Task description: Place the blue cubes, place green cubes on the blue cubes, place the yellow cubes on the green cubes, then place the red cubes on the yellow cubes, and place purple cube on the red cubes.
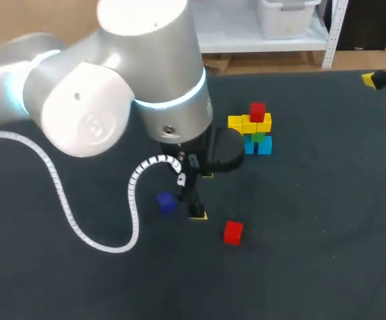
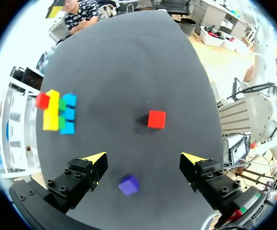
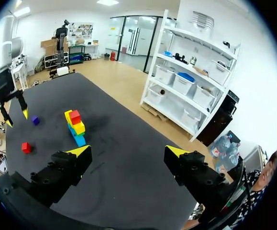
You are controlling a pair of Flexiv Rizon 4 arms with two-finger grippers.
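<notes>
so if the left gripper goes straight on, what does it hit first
The left gripper would probably come down between the purple cube and the loose red cube and meet the table. Depth is unclear.

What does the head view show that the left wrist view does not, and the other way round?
Only the head view: the left arm and the right tool near the table's far right corner. Only the left wrist view: the left tool open wide, the purple cube showing between its fingers, untouched. Both: the stack, the loose red cube, the purple cube.
</notes>
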